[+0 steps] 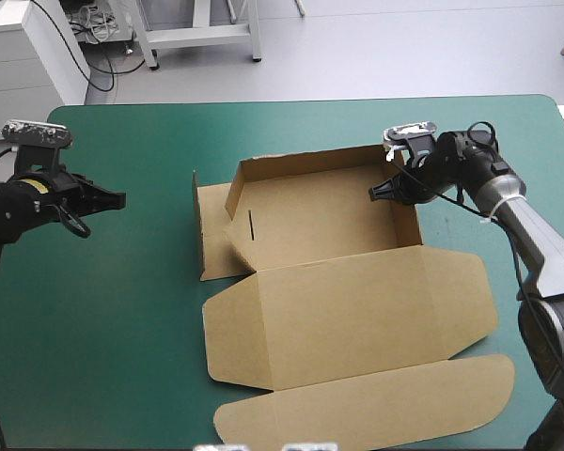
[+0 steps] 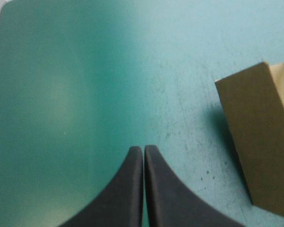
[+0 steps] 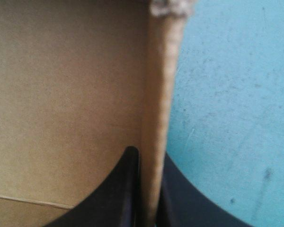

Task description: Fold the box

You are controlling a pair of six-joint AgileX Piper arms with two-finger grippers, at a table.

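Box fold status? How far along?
Done: the far wall and right wall of the box stand up. In hand: the right pincer clamps the right wall; the left pincer is shut, off the box. Left to do: the left side flaps are untucked and the lid lies flat.

Open teal-green bench [image 1: 122,310] lies between the left claw [image 1: 120,199] and the box [image 1: 320,221], and passage there is unobstructed. The raised left wall [image 1: 197,225], back wall [image 1: 305,167] and right wall [image 1: 409,225] block level approach. The right claw [image 1: 374,194] pinches the right wall. The flat lid [image 1: 348,315] covers the near bench.
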